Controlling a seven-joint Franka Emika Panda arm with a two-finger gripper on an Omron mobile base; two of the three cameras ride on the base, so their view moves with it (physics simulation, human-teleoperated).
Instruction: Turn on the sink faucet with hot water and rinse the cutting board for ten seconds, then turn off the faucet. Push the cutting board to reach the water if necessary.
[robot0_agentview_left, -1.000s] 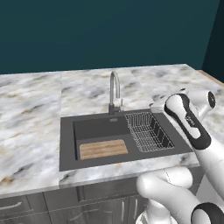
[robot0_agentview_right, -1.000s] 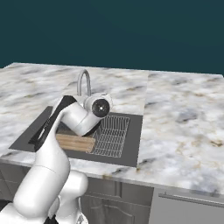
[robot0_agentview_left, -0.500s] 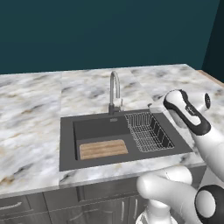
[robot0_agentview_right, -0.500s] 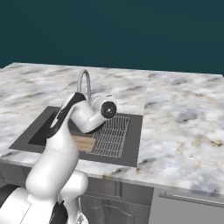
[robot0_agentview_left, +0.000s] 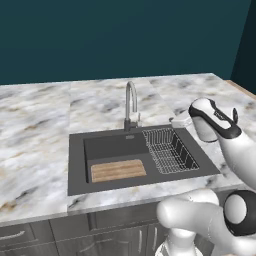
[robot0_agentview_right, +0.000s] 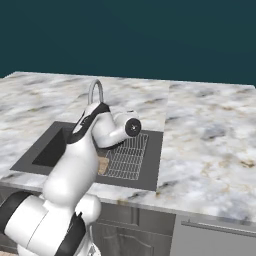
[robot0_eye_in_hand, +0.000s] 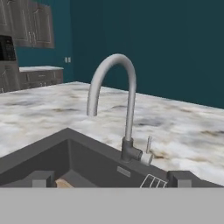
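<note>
- My claw (robot0_eye_in_hand: 111, 178) sits low at the bottom of the hand view, two dark tips spread wide apart with nothing between them, so it's released.
- Sink faucet (robot0_eye_in_hand: 117, 103) is straight ahead of the claw, near but apart; the gooseneck arches over to the left of the claw's line, and the small lever (robot0_eye_in_hand: 148, 148) stands upright just right of the dark base.
- I see no stream under the spout.
- Sink (robot0_agentview_left: 76, 165) lies below and ahead of the claw, basin dropping away down-left in the hand view.
- Cutting board (robot0_agentview_left: 118, 170) lies flat on the basin floor at the front, well below and left of the claw; a small corner of it (robot0_eye_in_hand: 64, 183) peeks in beside the left tip.
- Wire dish rack (robot0_agentview_left: 168, 150) is in the right part of the sink, just under the claw; its edge (robot0_eye_in_hand: 152, 181) shows near the right tip.
- Marble bench (robot0_agentview_left: 35, 130) surrounds the sink, stretching beyond the faucet.
</note>
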